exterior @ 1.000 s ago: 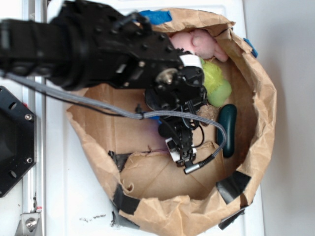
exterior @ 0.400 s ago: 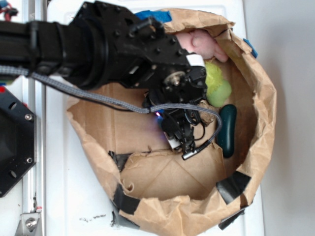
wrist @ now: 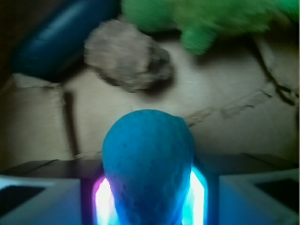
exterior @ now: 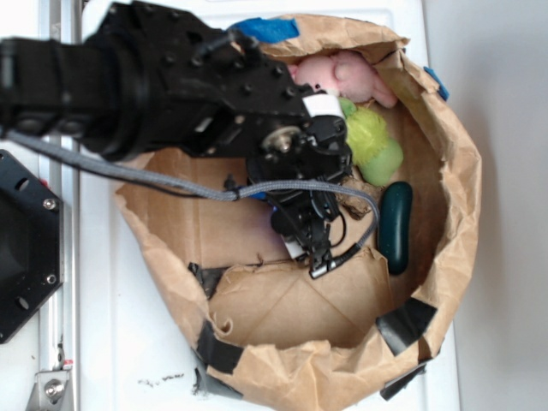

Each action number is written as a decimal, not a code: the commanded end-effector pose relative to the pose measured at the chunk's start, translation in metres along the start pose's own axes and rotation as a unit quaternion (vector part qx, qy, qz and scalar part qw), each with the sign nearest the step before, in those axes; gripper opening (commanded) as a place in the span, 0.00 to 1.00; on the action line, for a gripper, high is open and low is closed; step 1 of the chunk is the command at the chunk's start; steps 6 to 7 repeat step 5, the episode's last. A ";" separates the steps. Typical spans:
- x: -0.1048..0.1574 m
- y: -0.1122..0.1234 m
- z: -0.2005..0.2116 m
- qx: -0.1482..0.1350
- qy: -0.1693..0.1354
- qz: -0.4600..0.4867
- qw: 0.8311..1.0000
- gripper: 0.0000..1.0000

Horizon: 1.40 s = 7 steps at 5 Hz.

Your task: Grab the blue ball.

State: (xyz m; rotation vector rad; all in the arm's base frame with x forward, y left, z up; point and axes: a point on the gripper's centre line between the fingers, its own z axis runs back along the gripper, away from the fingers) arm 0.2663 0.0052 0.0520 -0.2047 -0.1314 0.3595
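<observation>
— Two fingers (wrist: 197, 199) pinching the ball (wrist: 147, 164), squeezed narrow between glowing pads at 6 o'clock in the wrist view. From outside, hidden under the gripper (exterior: 308, 244), mid-bag (exterior: 462, 214).

— Risks?

— Could squirt out: rubbery, round, visibly bulged by the squeeze, held low on the pads. Any jerk on lifting, and gone. Rock (wrist: 126, 56) close at 11 o'clock, capsule (wrist: 56, 37) further toward 10, green plush (wrist: 206, 18) at 1; could bump a neighbour if swung that way. Cable loop near the bag fold, might snag.

— Changes since a second ago?

— Little. Wrist shifted slightly toward 9 o'clock since 0.4 s ago, more of the green plush uncovered. Capsule, pink plush (exterior: 342, 73) unmoved.
</observation>
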 end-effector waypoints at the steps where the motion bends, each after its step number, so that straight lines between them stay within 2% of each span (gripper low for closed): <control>1: 0.015 -0.014 0.066 0.009 0.008 -0.141 0.990 0.00; 2: 0.023 -0.005 0.107 0.052 0.000 -0.155 0.987 0.00; 3: 0.022 -0.007 0.142 0.091 -0.033 -0.168 0.981 0.00; 4: 0.018 -0.008 0.161 0.061 -0.041 -0.173 0.982 0.00; 7: 0.018 -0.008 0.155 0.061 -0.041 -0.173 0.982 0.00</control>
